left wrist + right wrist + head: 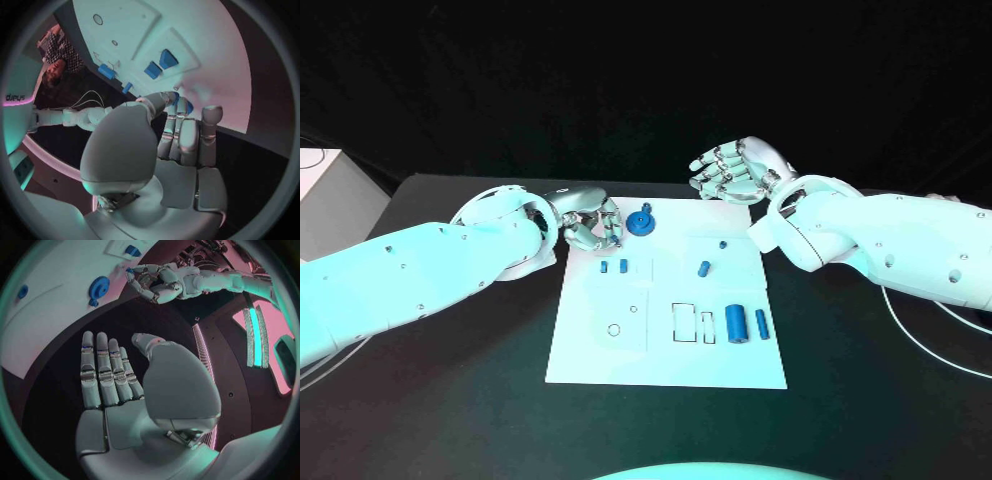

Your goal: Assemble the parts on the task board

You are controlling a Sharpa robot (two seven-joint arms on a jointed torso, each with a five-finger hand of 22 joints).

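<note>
The left hand (pixel 589 222) curls its jointed silver fingers (pixel 178 132) inward, grasping a small blue peg, at the far left edge of the flat white task board (pixel 610 360), just beside a round blue knobbed part (pixel 642 222). The right hand (pixel 740 168) hovers released past the board's far right corner, fingers (pixel 103 370) straight, above the matte black counter (pixel 444 410). Small blue cylinders (pixel 734 324) lie on the board.

Two glossy white arms with small dark screw dots, left hand (pixel 589 222) and right hand (pixel 737 168) silver, segmented fingers
</note>
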